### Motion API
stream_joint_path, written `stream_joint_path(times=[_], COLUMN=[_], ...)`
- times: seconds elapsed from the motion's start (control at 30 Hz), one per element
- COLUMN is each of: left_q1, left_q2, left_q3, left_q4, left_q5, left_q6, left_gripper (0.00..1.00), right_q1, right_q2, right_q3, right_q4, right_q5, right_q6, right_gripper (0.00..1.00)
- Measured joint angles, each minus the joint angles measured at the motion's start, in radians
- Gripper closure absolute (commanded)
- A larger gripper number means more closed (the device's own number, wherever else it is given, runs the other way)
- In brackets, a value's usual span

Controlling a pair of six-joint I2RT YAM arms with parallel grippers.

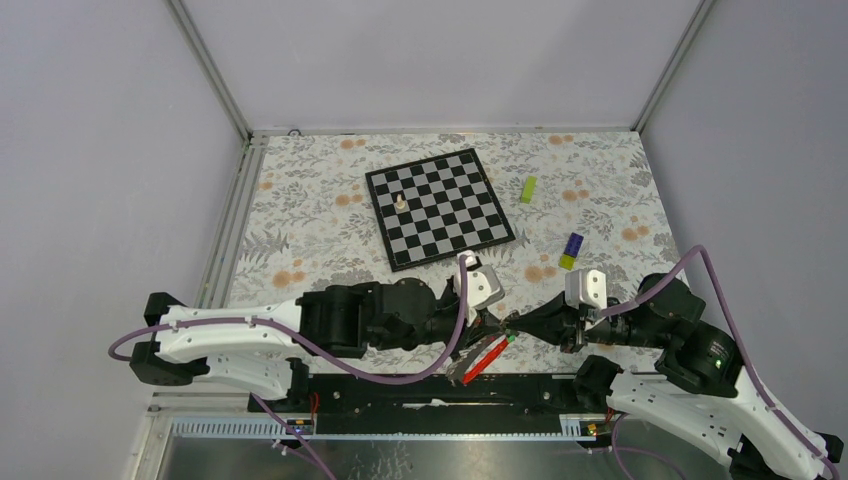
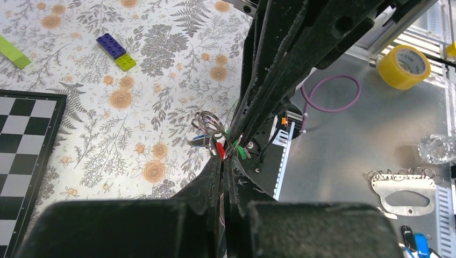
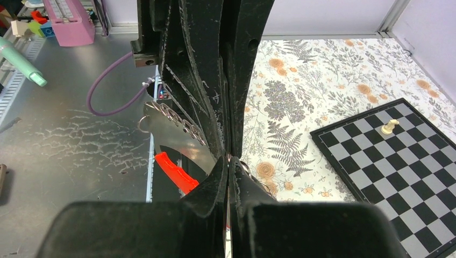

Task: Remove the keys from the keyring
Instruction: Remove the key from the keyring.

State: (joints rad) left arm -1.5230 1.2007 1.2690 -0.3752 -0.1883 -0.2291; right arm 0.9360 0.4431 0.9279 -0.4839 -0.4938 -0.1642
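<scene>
Starting at the left of my overhead feed, the left arm point(image 1: 250, 330) lies low along the near edge and reaches toward the middle. Behind it, the chessboard point(image 1: 440, 207) sits on the flowered cloth point(image 1: 300, 200) with one pale piece point(image 1: 401, 201) standing on it. The left gripper point(image 1: 499, 327) has its fingers pressed together, and its tip meets the other gripper's tip near the cloth's near edge.

The keyring point(image 2: 209, 122) is right at that meeting point, with its wire loops just beside the fingertips. Its red strap point(image 1: 486, 357) trails down toward me, over the black rail point(image 1: 400, 385). The keys point(image 2: 200, 141) cluster under the loops, one with a blue head and one with a green head (the green one lies close against the right arm's fingertips). I cannot tell which part of the bunch either gripper actually nips.

The right gripper point(image 1: 524, 326) points left and is squeezed closed as well. Farther back, a lime-green block point(image 1: 527, 189) lies near the board's far-right corner. A purple-and-yellow block point(image 1: 572, 250) sits on the cloth to its right, nearer me.
</scene>
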Motion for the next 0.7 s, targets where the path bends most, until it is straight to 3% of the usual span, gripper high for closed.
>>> stream_joint_path(times=[0.53,0.7], left_q1=[0.017,0.018], left_q2=[-0.001,-0.005], left_q3=[0.0,0.0], left_q4=[-0.006,-0.008], left_q5=[0.2,0.237], left_q6=[0.103,0.122], left_gripper=[0.99,0.85], right_q1=[0.011,0.011], right_q2=[0.0,0.0], right_q3=[0.019,0.019], right_q4=[-0.06,-0.058], right_q5=[-0.061,-0.099], right_q6=[-0.077,-0.076], right_gripper=[1.0,1.0])
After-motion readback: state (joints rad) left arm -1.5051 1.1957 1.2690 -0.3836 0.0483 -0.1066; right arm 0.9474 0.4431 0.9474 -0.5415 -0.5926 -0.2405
